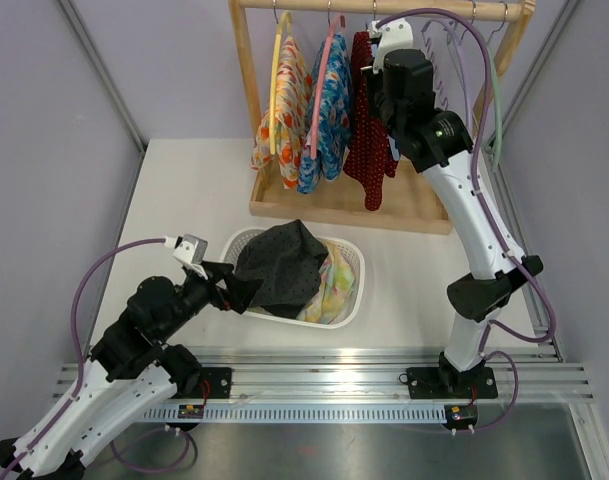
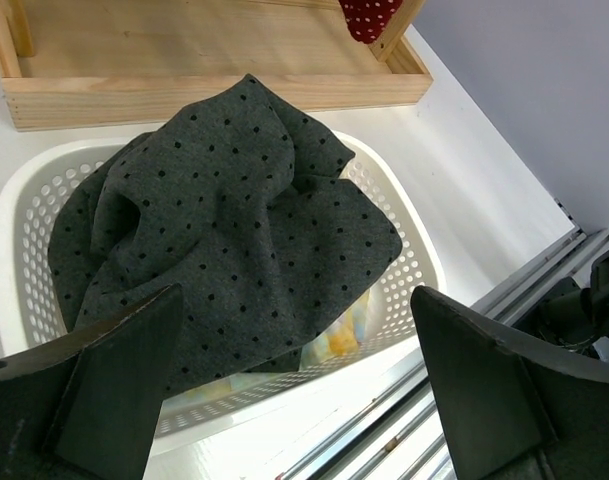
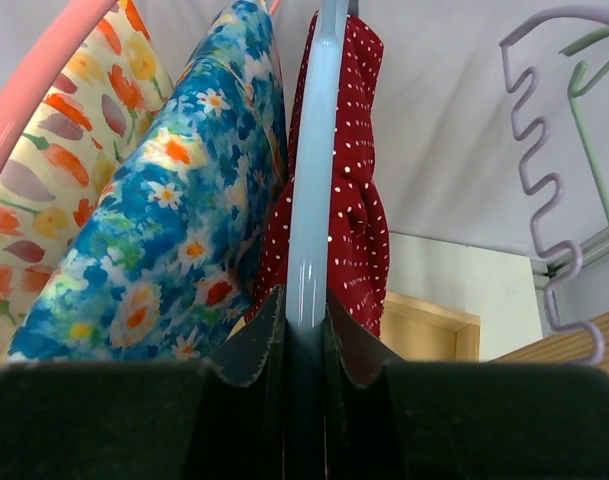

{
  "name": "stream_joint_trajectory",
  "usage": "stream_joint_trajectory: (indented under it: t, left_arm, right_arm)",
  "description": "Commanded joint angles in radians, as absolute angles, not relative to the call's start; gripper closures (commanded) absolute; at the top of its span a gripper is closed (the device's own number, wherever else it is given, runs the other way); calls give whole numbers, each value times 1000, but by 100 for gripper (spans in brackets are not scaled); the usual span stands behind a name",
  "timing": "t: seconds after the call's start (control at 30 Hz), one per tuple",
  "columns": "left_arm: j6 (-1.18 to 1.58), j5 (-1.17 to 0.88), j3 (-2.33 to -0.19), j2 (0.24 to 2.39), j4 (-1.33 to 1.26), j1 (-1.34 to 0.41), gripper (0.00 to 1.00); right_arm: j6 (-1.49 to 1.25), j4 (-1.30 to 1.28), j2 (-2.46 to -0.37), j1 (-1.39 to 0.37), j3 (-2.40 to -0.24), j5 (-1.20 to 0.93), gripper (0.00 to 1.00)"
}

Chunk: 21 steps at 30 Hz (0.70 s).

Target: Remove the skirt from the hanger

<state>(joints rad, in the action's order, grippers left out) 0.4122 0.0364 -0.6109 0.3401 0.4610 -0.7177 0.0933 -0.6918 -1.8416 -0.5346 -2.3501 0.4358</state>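
Observation:
A red skirt with white dots [image 1: 369,130] hangs on a pale blue hanger [image 3: 314,180] from the wooden rack's rail [image 1: 384,10]. My right gripper [image 3: 306,315] is shut on the pale blue hanger, with the red skirt [image 3: 356,190] just behind it. My left gripper [image 2: 294,380] is open and empty, held over the near rim of a white basket [image 2: 409,235]. A grey dotted garment [image 2: 224,220] lies on top in that basket [image 1: 352,265].
A blue floral garment [image 1: 329,105] on a pink hanger and an orange floral garment [image 1: 284,100] on a yellow hanger hang left of the red skirt. Empty lilac and green hangers [image 3: 544,200] hang to the right. The rack's wooden base [image 1: 424,205] stands behind the basket.

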Motion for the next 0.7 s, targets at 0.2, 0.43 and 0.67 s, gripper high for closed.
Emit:
stream_joint_trajectory:
  t: [0.2,0.43,0.67]
  left_arm:
    - [410,-158,-612,363,238,-716,1]
    - [356,-210,-670,478,180,-716,1]
    - [278,-220,-752,644,45,-773,1]
  right_arm:
    - [156,-485,-1606,-503,-2324,348,100]
    - [140,-535,-1496,-459,-2242,232,100]
    - [120,-583,-1324,-390,-1958,55,100]
